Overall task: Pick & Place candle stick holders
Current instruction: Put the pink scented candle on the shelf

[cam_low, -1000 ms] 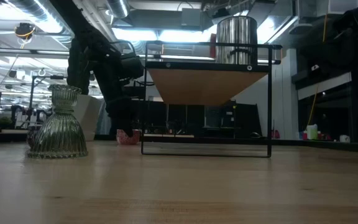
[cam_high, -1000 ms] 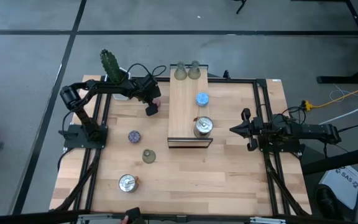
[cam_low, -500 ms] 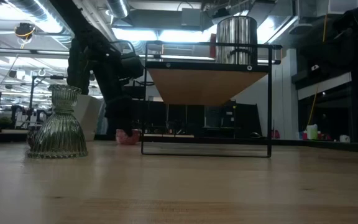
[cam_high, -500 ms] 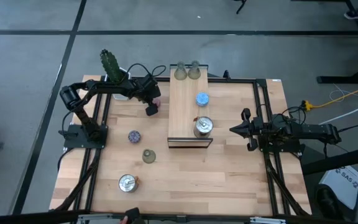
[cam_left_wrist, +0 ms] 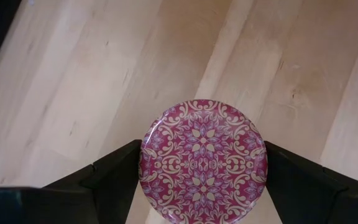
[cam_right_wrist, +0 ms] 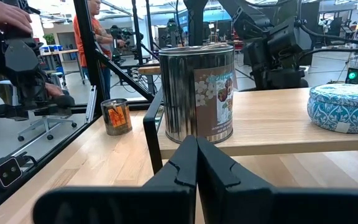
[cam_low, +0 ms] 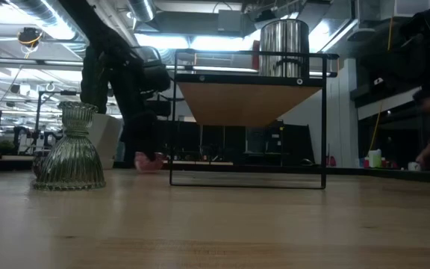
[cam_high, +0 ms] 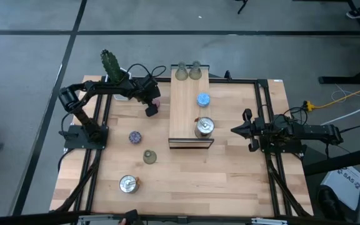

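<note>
1. The left gripper (cam_high: 150, 110) is down at the table's far left part, just left of the board (cam_high: 181, 112). Its fingers (cam_left_wrist: 114, 174) stand wide, one on each side of the pink holder (cam_left_wrist: 203, 163), touching its rim, so it seems to have hold of it (whether the holder is lifted off the table I cannot tell).
2. The relation that matters: the pink holder lies between the fingers, centred, and it is round, so there is no long axis to line up.
3. The board lies just to that gripper's right, with free wood between the blue holder (cam_high: 203, 99) and the two green ones (cam_high: 187, 72) at its far end.
4. The left arm is far nearer; the right gripper (cam_high: 238, 130) waits shut and empty near the table's right edge, pointing at the silver holder (cam_right_wrist: 196, 93) on the board's near end.
</note>
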Robot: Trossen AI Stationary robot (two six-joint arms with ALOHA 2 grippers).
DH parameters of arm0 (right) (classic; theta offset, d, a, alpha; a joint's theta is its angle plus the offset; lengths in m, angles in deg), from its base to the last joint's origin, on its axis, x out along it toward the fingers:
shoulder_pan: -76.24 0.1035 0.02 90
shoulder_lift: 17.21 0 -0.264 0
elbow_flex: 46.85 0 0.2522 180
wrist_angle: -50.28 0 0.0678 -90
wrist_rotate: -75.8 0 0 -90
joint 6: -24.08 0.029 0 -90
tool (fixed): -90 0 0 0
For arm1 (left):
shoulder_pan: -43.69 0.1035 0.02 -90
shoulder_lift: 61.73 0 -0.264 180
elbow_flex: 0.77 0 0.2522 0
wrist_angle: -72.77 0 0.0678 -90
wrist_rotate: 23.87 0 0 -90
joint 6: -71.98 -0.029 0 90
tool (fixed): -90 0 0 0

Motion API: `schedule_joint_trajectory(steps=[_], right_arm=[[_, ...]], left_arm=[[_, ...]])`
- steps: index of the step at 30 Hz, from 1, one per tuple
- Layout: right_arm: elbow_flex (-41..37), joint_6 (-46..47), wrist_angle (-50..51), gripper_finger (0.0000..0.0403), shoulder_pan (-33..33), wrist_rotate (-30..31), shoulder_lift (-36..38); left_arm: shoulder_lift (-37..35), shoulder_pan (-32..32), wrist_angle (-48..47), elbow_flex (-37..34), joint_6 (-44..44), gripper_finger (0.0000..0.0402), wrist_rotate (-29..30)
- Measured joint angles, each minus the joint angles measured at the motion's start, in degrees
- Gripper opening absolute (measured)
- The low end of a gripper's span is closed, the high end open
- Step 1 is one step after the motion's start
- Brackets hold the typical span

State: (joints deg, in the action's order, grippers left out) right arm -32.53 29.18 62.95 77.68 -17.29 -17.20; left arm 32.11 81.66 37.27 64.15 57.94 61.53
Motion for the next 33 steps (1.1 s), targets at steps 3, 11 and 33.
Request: schedule_joint_trajectory(steps=[3,11,33], right_arm=[[0.0,-0.02,0.01,0.0005,0.0,0.0,0.0],[0.0,-0.02,0.0,0.0005,0.01,-0.02,0.0],[0.0,0.0,0.01,0.0005,0.01,-0.02,0.0]], left_arm=[[-1.38,0.0,-1.7,0.0,-0.02,0.0302,0.41],[-5.78,-0.03,-3.29,0.0,1.49,0.0302,0.44],[-12.69,-6.49,-15.81,4.25,5.9,0.0302,0.59]])
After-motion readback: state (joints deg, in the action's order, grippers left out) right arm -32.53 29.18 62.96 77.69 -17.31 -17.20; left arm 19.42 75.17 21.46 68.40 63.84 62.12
